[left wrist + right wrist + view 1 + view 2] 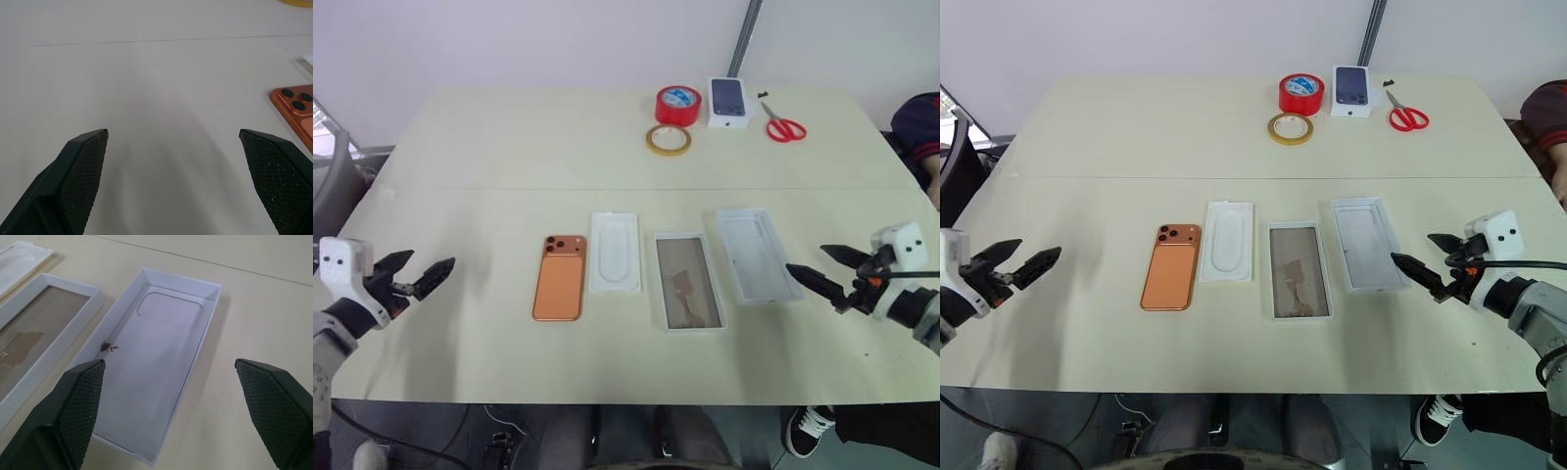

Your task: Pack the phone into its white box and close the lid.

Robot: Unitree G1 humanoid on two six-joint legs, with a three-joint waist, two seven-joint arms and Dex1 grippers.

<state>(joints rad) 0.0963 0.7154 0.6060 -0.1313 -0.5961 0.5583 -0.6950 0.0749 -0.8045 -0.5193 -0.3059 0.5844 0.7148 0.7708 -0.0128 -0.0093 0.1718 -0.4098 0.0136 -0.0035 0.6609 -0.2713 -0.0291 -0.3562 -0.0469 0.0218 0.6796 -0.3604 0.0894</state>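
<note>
The orange phone (560, 277) lies back-up on the table, lenses at its far end. To its right lie a white insert (615, 253), then the white box (686, 280) with its brownish floor, then the all-white lid (756, 254), inner face up. My left gripper (423, 274) hovers open near the table's left edge, well left of the phone. Just right of the lid, my right gripper (822, 269) is open and empty. In the right wrist view the lid (156, 367) sits between the fingers, with the box (44, 333) beside it. The left wrist view catches the phone's lens corner (297, 105).
At the far side of the table sit a red tape roll (678, 104), a tan tape ring (668, 139), a small white box printed with a dark phone (730, 102) and red scissors (782, 124). A person's sleeve (918, 127) shows at the right edge.
</note>
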